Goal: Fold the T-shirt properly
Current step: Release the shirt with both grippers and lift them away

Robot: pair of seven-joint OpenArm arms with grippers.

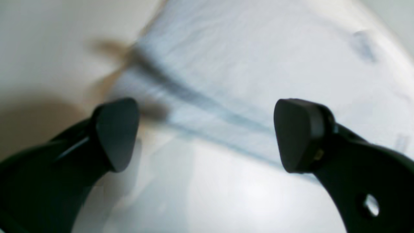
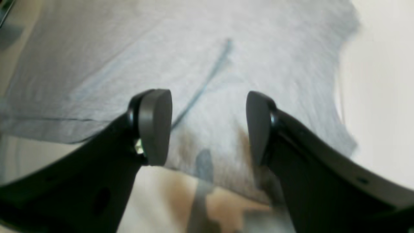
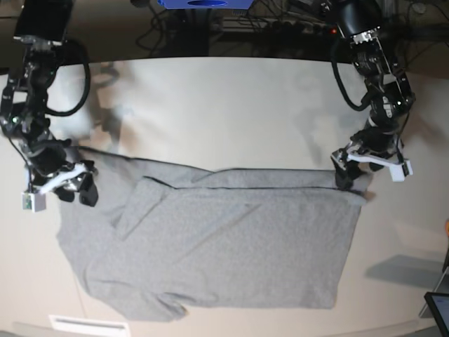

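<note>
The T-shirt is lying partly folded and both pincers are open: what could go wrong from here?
1. The left pincer hangs well above the T-shirt at its folded edge; coming down there could snag and undo the fold.
2. The right pincer hangs away from the bunched end, so a wrinkle there may get folded in.

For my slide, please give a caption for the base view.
Two open grippers, left and right, over a heather-grey cotton T-shirt.

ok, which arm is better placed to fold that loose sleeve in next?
Right, probably. The right gripper hangs open beside the T-shirt's spread sleeve. The left gripper, also open, hangs above the opposite, already folded edge.
</note>
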